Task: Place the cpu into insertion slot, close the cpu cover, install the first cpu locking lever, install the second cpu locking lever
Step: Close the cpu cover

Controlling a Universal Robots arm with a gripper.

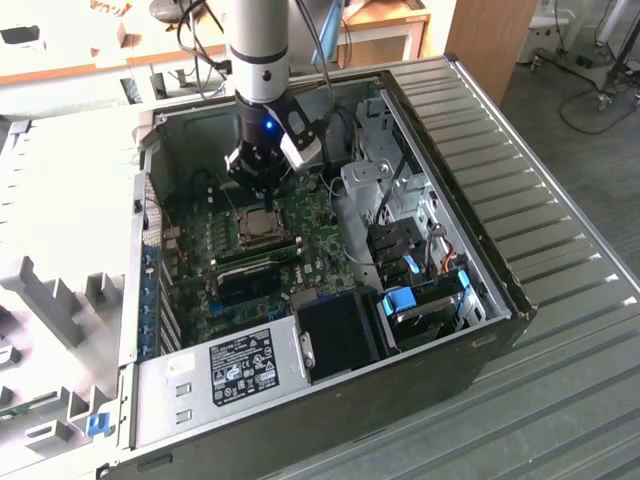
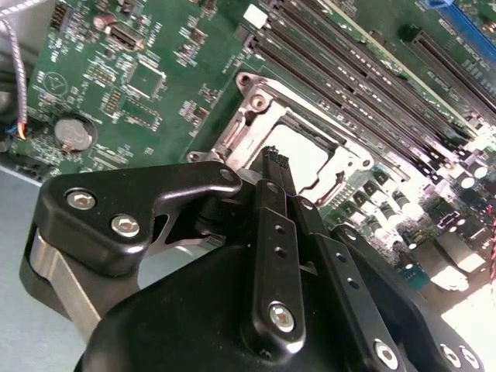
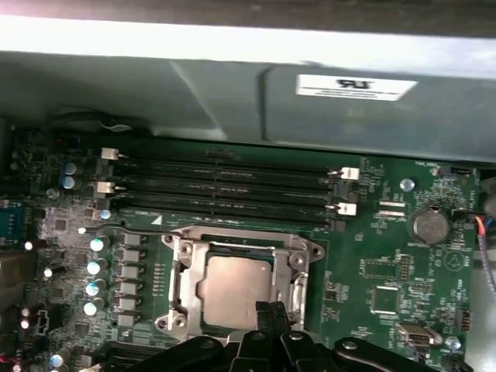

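First wrist view: the cpu (image 3: 232, 288) lies just beneath the tool (image 3: 271, 308).

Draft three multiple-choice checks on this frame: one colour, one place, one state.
1. What colour is the flat circuit board?
A. Blue
B. Red
C. Green

2. Where is the small square silver-grey chip?
A. Loose at the board's edge
B. Seated inside the silvery square metal frame
C. Off the board altogether

3. How are the fingers of the black hand?
A. Together, holding nothing
B. Spread wide
C. Half open around the chip

Key:
1. C, green shows all around the frame.
2. B, the frame borders the chip in both wrist views.
3. A, the fingertips meet above the chip.
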